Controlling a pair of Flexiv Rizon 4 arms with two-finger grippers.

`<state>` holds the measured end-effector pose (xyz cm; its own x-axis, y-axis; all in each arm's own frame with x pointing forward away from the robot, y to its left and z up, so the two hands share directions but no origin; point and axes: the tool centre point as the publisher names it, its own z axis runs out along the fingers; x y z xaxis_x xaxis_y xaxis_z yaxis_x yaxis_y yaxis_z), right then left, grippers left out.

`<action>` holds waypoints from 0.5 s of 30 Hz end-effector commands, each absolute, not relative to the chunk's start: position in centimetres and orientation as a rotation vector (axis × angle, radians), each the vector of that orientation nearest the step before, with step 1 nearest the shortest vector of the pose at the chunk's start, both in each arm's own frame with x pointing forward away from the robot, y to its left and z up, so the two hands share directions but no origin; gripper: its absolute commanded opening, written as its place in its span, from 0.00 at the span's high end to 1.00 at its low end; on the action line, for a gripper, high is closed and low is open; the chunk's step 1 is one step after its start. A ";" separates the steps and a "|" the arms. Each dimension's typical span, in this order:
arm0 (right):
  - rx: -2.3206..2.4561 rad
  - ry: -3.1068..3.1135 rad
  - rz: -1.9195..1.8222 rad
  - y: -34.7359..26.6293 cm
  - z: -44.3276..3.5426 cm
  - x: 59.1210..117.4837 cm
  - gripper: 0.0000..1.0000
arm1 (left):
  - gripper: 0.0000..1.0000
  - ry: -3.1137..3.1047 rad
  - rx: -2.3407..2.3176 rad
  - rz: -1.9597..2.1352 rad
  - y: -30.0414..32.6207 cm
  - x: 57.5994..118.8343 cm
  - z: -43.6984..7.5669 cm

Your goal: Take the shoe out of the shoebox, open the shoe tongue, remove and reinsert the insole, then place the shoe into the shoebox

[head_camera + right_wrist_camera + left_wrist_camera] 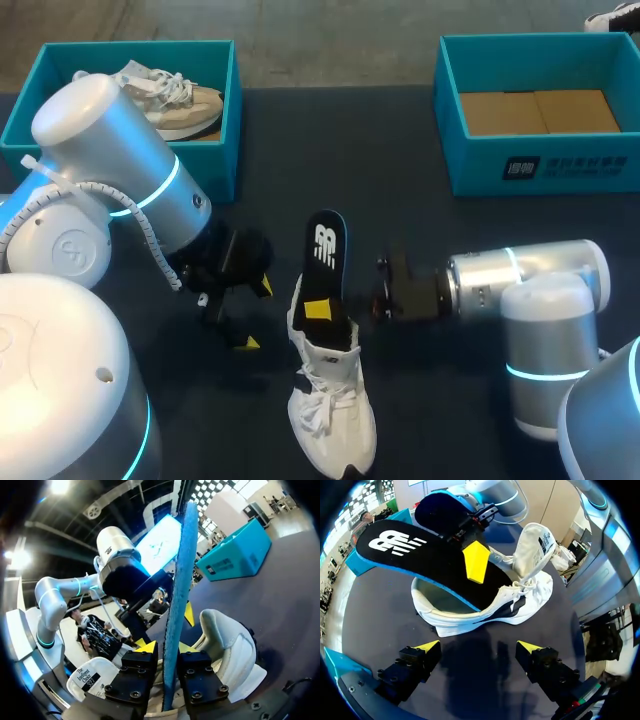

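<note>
A white shoe (332,405) lies on the dark table near its front edge, its tongue (536,545) folded up and back. A black insole (325,248) with a blue edge sticks out of the heel opening, its front end tucked inside the shoe. My right gripper (322,308) reaches in from the right and straddles the insole (176,595), with thin gaps showing at its fingers. My left gripper (256,314) stands open just left of the shoe, holding nothing. From the left wrist, the shoe (490,607) and the insole (415,555) lie ahead of the left gripper (479,647).
An empty teal shoebox (480,155) with a cardboard floor stands at the back right. A second teal box (228,120) at the back left holds a beige shoe (175,100), and my left arm partly covers it.
</note>
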<state>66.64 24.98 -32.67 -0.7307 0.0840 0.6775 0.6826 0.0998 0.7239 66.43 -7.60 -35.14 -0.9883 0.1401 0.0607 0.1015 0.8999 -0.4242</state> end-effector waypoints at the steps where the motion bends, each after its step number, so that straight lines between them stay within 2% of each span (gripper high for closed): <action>1: -0.744 -1.921 -1.666 25.1 -32.3 67.3 0.78 | 0.00 -2.977 -0.189 0.659 -7.5 66.3 -35.2; 7: -0.745 -1.919 -1.683 24.8 -32.1 68.1 0.80 | 0.00 -2.977 -0.189 0.659 -7.5 66.3 -35.2; 8: -0.751 -1.916 -1.684 24.7 -32.1 68.2 0.82 | 0.00 -2.977 -0.189 0.659 -7.5 66.3 -35.2; 11: -0.782 -1.898 -1.684 24.6 -32.4 68.5 0.98 | 0.00 -2.977 -0.189 0.659 -7.5 66.3 -35.2; 15: -0.814 -1.880 -1.659 24.6 -32.8 68.7 1.00 | 0.00 -2.977 -0.189 0.659 -7.5 66.3 -35.2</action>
<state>68.67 24.33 -32.66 -0.7006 0.1037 0.7060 0.7133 0.0712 0.6973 66.43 -7.60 -35.14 -0.9883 0.1401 0.0607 0.1015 0.8998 -0.4242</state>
